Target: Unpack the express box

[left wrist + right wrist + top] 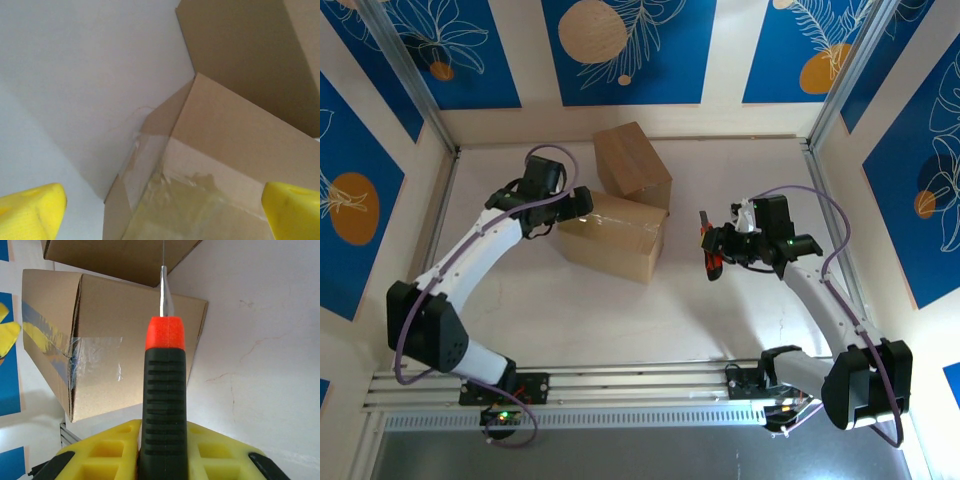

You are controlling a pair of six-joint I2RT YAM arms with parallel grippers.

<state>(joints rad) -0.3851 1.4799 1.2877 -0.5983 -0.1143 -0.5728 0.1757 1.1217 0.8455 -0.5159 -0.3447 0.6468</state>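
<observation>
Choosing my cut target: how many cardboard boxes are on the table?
2. The taped box sits mid-table, next to the left gripper. The plain box is right behind it, toward the back wall. None looks hidden.

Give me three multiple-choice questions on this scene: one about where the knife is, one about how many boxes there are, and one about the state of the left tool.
1. Where is the knife?
A) in the right tool
B) lying flat on the table
C) inside a box

2. How many cardboard boxes are there?
A) one
B) two
C) four

3. How does the left tool stand?
A) open
B) shut on a flap
C) shut on a strip of tape

Answers:
1 A, the tool clamps the knife's black handle.
2 B, there is a taped box and a second box behind it.
3 A, its jaws stand wide apart above the taped box.
</observation>
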